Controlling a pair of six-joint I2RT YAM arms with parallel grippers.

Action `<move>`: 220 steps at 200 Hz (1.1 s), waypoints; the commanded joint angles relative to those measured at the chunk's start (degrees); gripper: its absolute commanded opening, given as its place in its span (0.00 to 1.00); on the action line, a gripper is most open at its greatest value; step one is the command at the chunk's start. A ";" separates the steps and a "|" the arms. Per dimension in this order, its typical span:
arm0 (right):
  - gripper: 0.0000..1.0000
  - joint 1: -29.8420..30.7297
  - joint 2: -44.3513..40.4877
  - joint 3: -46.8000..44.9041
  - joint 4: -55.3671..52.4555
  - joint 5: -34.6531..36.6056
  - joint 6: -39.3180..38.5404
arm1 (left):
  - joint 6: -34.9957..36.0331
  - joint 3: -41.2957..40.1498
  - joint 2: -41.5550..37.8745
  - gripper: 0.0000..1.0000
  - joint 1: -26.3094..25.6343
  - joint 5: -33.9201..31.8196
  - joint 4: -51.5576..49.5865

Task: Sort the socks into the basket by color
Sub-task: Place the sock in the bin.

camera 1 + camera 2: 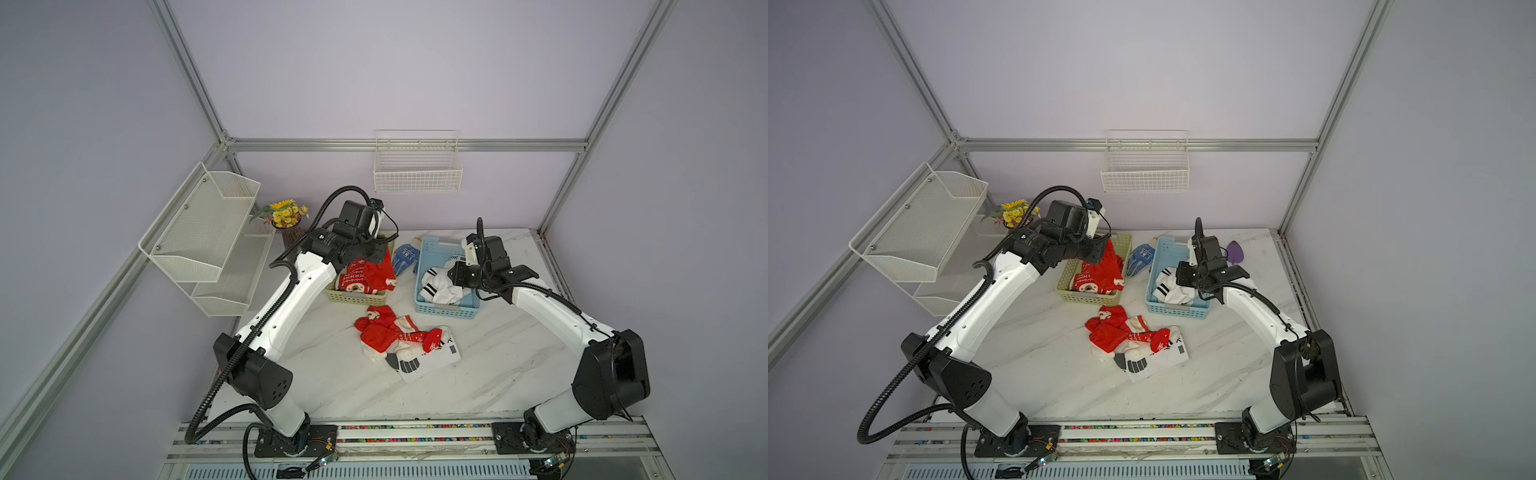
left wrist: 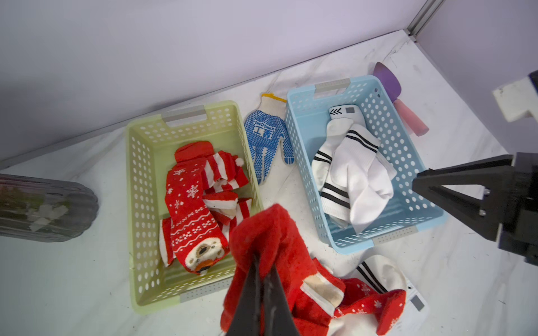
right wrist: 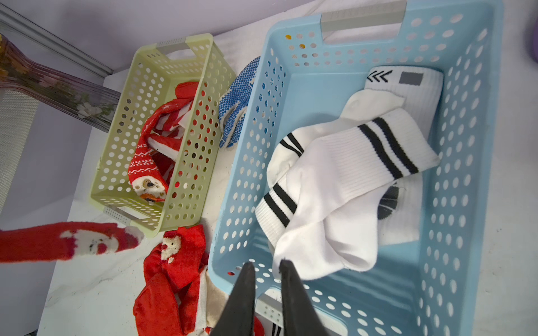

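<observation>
Loose socks (image 1: 401, 343) heap at near centre. Left gripper (image 2: 263, 259) pinches a red sock (image 2: 262, 227) over the green basket (image 2: 136, 203). Right gripper (image 3: 266, 266), jaws slightly parted and empty, hangs over white socks (image 3: 334, 189) in the blue basket (image 3: 233, 174).

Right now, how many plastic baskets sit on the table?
2. The green basket, on the robot's left, holds red socks; the blue basket beside it holds white socks. A blue glove lies between them. None looks hidden.
</observation>
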 commanded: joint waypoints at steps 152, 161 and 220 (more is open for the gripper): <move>0.21 0.04 -0.82 0.58 -0.67 -0.35 -0.58 | 4.42 -2.38 4.54 0.00 3.15 -9.06 3.79; 0.21 0.04 -0.72 0.54 -0.69 -0.39 -0.53 | 4.22 -2.97 4.47 0.00 3.12 -8.91 4.10; 0.21 0.08 -0.15 0.43 -0.45 -0.70 -0.68 | 3.27 -6.17 4.94 0.00 3.21 -7.51 6.48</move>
